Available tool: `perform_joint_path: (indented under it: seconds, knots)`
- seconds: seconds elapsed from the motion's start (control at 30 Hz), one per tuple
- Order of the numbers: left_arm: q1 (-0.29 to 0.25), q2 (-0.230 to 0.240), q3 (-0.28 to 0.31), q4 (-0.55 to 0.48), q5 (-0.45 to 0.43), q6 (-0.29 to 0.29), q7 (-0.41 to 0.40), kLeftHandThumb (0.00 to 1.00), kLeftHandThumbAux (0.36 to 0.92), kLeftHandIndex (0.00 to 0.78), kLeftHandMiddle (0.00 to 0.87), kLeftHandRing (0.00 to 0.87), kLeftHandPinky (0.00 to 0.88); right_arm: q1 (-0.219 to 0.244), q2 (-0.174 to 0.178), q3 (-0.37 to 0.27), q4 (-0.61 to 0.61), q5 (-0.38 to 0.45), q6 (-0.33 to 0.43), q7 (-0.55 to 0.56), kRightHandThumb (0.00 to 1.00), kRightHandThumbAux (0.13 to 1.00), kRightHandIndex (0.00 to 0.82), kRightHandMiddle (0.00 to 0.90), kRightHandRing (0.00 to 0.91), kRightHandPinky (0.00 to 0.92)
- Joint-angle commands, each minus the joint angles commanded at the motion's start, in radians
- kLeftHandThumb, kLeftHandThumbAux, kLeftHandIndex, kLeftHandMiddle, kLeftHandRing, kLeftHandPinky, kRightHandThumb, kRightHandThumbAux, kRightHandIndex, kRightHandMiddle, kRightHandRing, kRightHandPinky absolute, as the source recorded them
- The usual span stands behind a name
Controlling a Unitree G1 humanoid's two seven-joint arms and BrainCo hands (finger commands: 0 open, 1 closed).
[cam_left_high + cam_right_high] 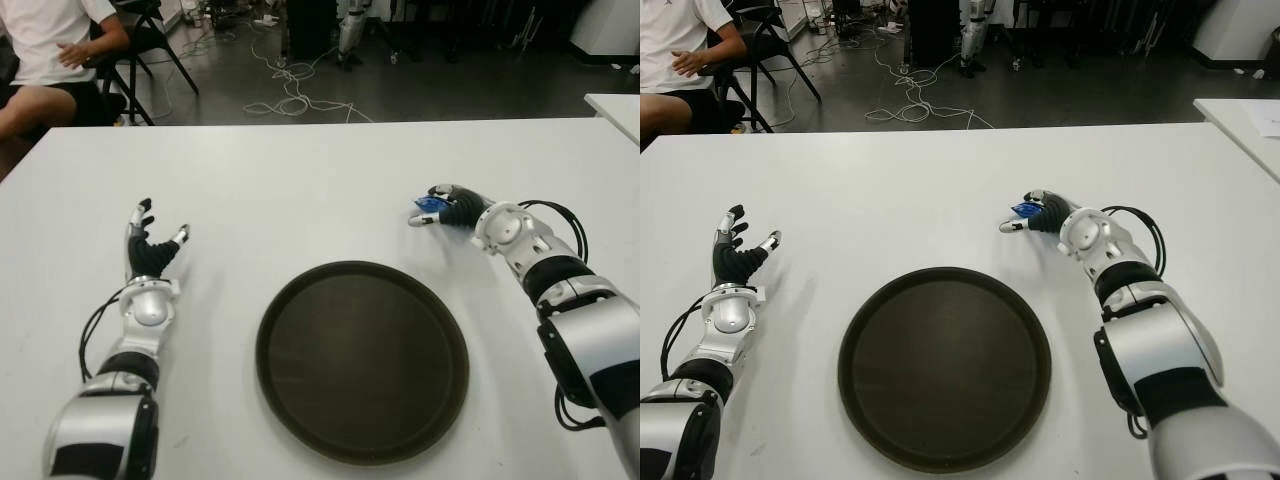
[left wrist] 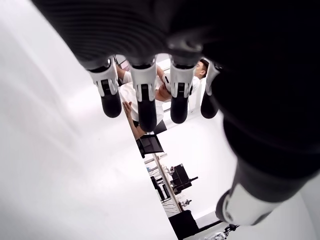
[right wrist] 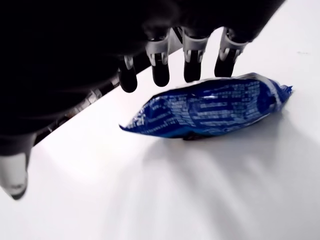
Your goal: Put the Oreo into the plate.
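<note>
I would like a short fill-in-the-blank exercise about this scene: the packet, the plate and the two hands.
1. The Oreo packet has the colour ____.
2. The packet lies under the fingers of the ____ hand.
3. The dark round plate holds ____.
4. The left hand, left of the plate, has its fingers ____ and holds nothing.

Missing words: blue; right; nothing; spread

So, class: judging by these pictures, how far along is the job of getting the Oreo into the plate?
Early. The right hand is over the Oreo packet, fingers open, nothing gripped. The plate holds nothing. The left hand shows open left of it. Grasping, carrying and placing remain.
</note>
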Motion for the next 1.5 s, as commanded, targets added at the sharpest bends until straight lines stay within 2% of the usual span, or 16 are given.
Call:
perform_joint_path:
  seconds: [0.17,0.7,0.93,1.27,1.5]
  knots:
    - [-0.001,0.002,-0.002,0.001,0.003,0.004,0.000,0.000,0.778,0.069,0.105,0.092,0.081,-0.005,0.000,0.028,0.001,-0.024,0.009,0.027,0.000,0.480,0.000,0.003,0.000,0.000]
    - [0.001,0.005,-0.003,0.000,0.005,0.001,0.000,0.000,0.781,0.069,0.108,0.091,0.079,-0.006,-0.007,0.053,-0.001,-0.035,0.009,0.092,0.000,0.626,0.046,0.021,0.000,0.000]
    - [0.001,0.005,-0.002,-0.002,0.003,-0.006,-0.003,0.000,0.798,0.073,0.110,0.093,0.086,-0.002,-0.011,0.074,-0.003,-0.049,0.001,0.073,0.000,0.621,0.049,0.014,0.000,0.000]
    - [0.001,0.005,-0.002,-0.004,0.003,-0.005,-0.005,0.000,0.808,0.071,0.111,0.093,0.084,0.008,-0.018,0.060,-0.010,-0.025,-0.006,0.068,0.000,0.638,0.041,0.016,0.004,0.000]
    - [0.000,0.008,-0.002,-0.002,0.003,0.001,-0.007,0.000,0.807,0.077,0.122,0.098,0.083,-0.017,-0.040,0.081,-0.044,-0.032,-0.034,0.136,0.000,0.662,0.048,0.036,0.025,0.000]
